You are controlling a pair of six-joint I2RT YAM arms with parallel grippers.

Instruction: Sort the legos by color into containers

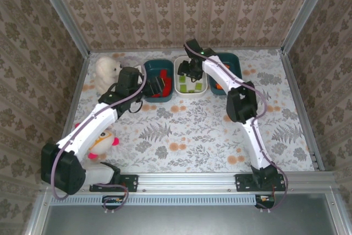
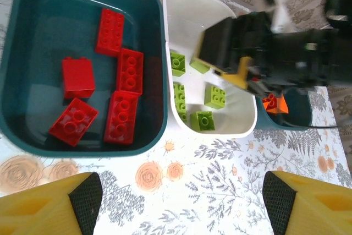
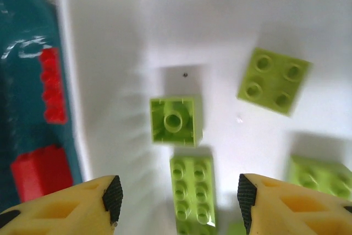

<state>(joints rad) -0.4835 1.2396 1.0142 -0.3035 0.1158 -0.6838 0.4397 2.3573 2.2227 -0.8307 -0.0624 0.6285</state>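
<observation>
Hanging low over the white tub [image 2: 190,15], the right claw [image 3: 179,202] had its yellow fingers [image 3: 66,213] spread wide and gripped nothing. On the tub's floor under it lay the green bricks [image 3: 273,81]: a square one studs up, one turned on its back, a long one below the gap between the fingertips, and another at the right edge. The left wrist camera showed at least five green pieces there, some partly hidden by the right claw's dark body. The left claw [image 2: 176,207] hovered above the flowered table [image 1: 192,130] just in front of the tubs, its jaws also wide apart and empty. The left teal tub [image 2: 38,37], just beside the white one, held five red bricks [image 2: 129,70] lying loosely on its floor. An orange brick [image 2: 273,103] showed in the right teal tub [image 2: 300,115] on the white tub's other side, partly screened by the right claw's dark body. Seen from above, the three tubs stood in a row near the table's far edge, a white plush bear [image 1: 107,69] left of them and a second plush toy [image 1: 100,140] nearer the front.
</observation>
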